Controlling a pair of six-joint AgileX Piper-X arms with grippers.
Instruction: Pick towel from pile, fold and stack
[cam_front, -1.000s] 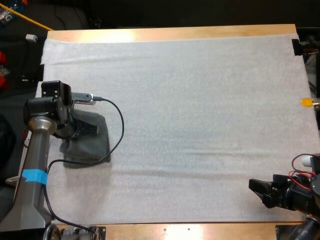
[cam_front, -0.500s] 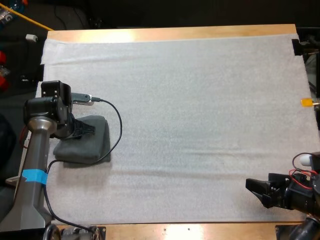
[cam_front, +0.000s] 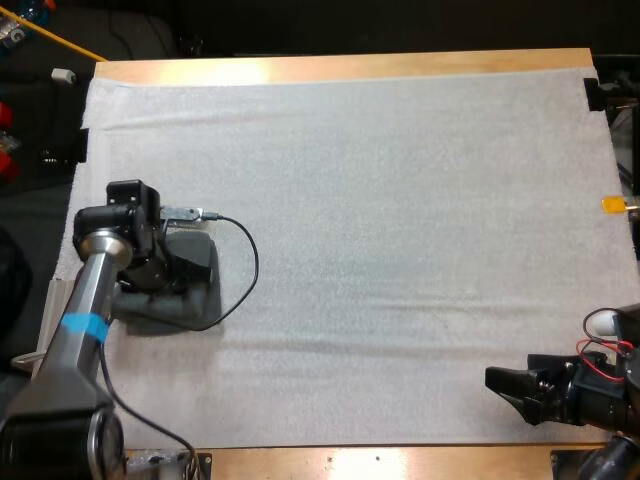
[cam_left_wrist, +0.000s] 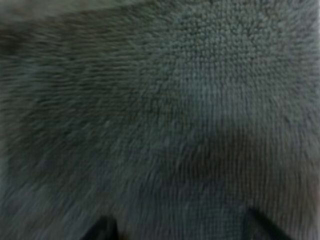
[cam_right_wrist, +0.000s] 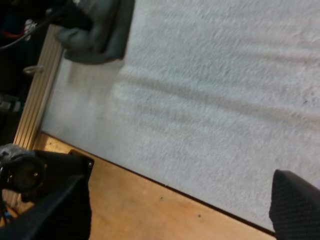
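My left gripper (cam_front: 190, 272) sits on the folded towel (cam_front: 190, 315), grip can't tell, right gripper (cam_front: 503, 390) agape; stacking step, next needs confirmed release, straight lift.

From above, the left gripper (cam_front: 192, 272) covers much of the towel (cam_front: 190, 312), and its hold cannot be made out; up close the towel's nap is blurred. The right gripper (cam_front: 505, 383) runs off the picture's right edge, its spread fingers (cam_right_wrist: 55, 210) only partly seen up close.

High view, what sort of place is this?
Probably a robotics lab bench: a white mat on a wooden table, the left gripper on a dark towel, the right gripper at the mat's edge.
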